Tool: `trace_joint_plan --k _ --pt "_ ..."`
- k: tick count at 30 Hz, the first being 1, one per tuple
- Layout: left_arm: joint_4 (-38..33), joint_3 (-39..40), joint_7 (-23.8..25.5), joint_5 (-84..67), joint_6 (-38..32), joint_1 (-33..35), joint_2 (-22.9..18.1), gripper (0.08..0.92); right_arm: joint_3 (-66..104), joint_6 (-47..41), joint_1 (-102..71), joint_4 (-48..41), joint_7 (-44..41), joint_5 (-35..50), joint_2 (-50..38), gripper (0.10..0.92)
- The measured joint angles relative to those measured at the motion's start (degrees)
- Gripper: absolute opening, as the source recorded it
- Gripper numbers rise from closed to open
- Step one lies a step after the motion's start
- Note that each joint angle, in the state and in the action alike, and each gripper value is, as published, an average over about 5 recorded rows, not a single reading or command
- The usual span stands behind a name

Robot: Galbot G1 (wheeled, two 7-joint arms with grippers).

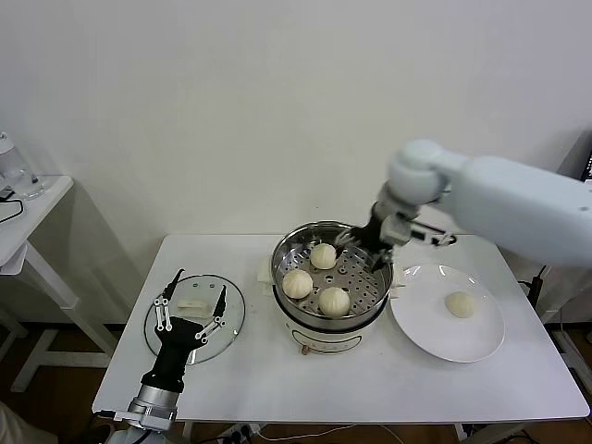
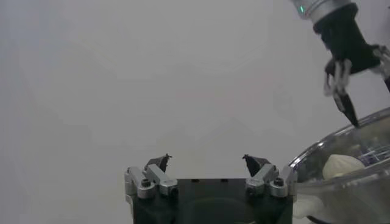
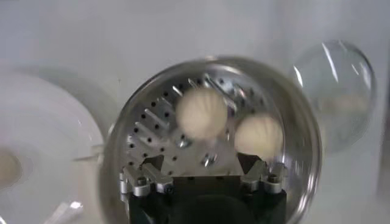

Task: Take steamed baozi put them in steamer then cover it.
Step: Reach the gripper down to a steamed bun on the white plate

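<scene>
1. Steel steamer [image 1: 331, 282] holds three doughy baozi [image 1: 323, 255] at centre; I'd lift my right gripper [image 1: 363, 242], fingers released, toward the fourth bun [image 1: 460, 303] on the plate [image 1: 435, 342] at three o'clock.
2. Left gripper [image 2: 207, 162] hangs spread, empty, above the glass cover [image 1: 195, 317].
3. Perforated tray [image 3: 158, 131] gleams; domes look soft, so pinch gently.

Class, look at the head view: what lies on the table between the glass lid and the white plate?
In the head view, the steamer stands between the cover and the white plate, three baozi on its perforated tray.
</scene>
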Motion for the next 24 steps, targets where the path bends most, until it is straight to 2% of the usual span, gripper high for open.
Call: trace_joint_plan --k 9,15,24 --pt "0.1 -0.4 0.0 0.1 -0.3 0.6 0.2 0.823 4.6 -8.3 -6.5 -15.4 -2.6 2.4 -3.6 0.823" --pt "0.2 -0.7 0.0 0.3 -0.2 0.7 0.1 0.823 8.9 -9.6 -13.4 -24.1 -2.8 -0.2 -3.2 0.823" --pt "0.8 -1.1 0.1 0.3 -0.3 1.0 0.1 0.823 14.0 -9.9 -22.2 -32.7 -1.1 -3.4 -0.7 0.823"
